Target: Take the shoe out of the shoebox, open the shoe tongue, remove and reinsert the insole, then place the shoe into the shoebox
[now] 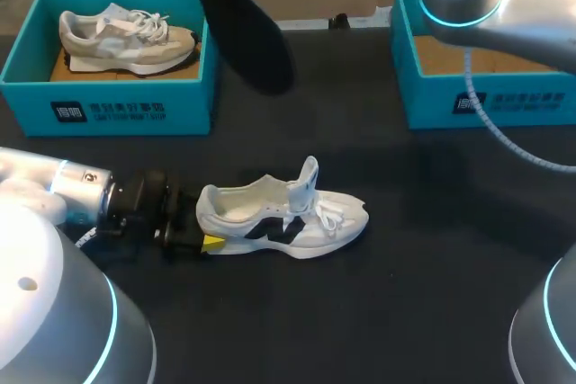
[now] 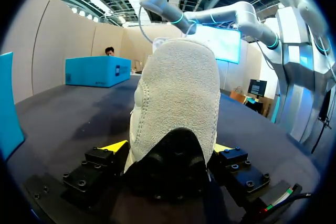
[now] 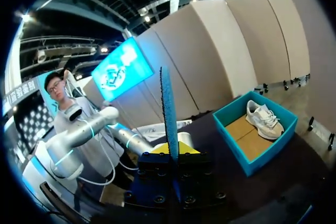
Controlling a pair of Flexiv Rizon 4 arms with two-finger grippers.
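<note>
Two pincers (image 2: 167,150) (image 3: 171,149) part-hidden, clamping shoe (image 2: 178,93), insole (image 3: 168,108)

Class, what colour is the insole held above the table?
The insole is black, clearest in the head view.

Mid-table, shoe (image 1: 288,220); behind, left shoebox (image 1: 108,112) with second shoe (image 1: 126,40) inside and right shoebox (image 1: 531,101); insole (image 1: 247,33) aloft between them
</note>
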